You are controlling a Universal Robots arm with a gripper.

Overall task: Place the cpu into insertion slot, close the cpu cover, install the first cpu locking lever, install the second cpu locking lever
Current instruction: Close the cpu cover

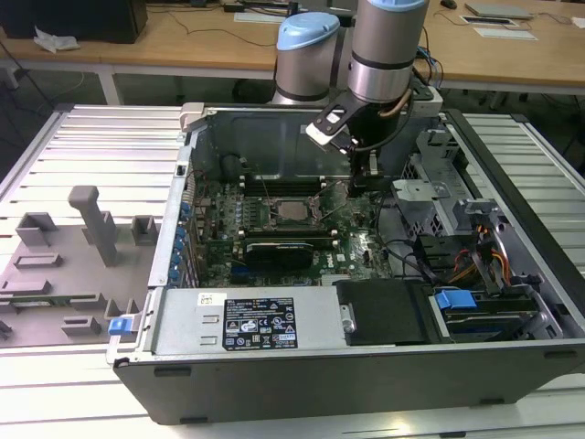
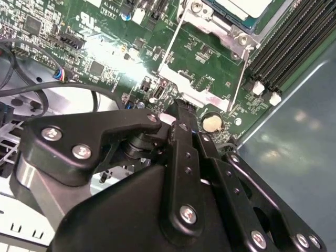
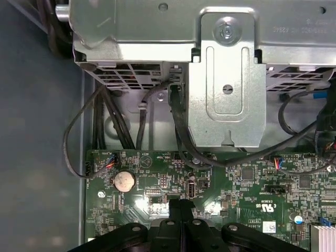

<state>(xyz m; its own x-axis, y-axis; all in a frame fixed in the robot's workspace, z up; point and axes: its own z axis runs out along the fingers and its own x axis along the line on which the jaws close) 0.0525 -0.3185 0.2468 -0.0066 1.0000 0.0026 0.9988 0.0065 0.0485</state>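
Observation:
The cpu [image 1: 294, 210] lies flat in the insertion slot [image 1: 294, 196] in the middle of the green motherboard [image 1: 358, 245]; its silvery top [image 2: 247, 6] also shows in the second wrist view. The cpu cover [image 2: 227, 30] is open, tilted up off the chip on my gripper's side. Two thin wire levers [image 2: 242, 71] run from the socket towards my gripper. My gripper [image 1: 366, 183] hangs low over the board, just off the socket on the exterior view's right. Its black fingers [image 3: 175, 209] are pressed together, shut, and I see nothing between them. Their tips [image 2: 177, 107] sit next to a coin battery [image 2: 211, 123].
The motherboard lies in an open computer case with a grey wall [image 1: 174, 229]. A metal drive cage [image 3: 226, 94] and black cables [image 3: 176, 131] stand close beside the gripper. Memory slots [image 2: 294, 39] run past the socket. A power supply [image 1: 256, 320] fills the case's near side.

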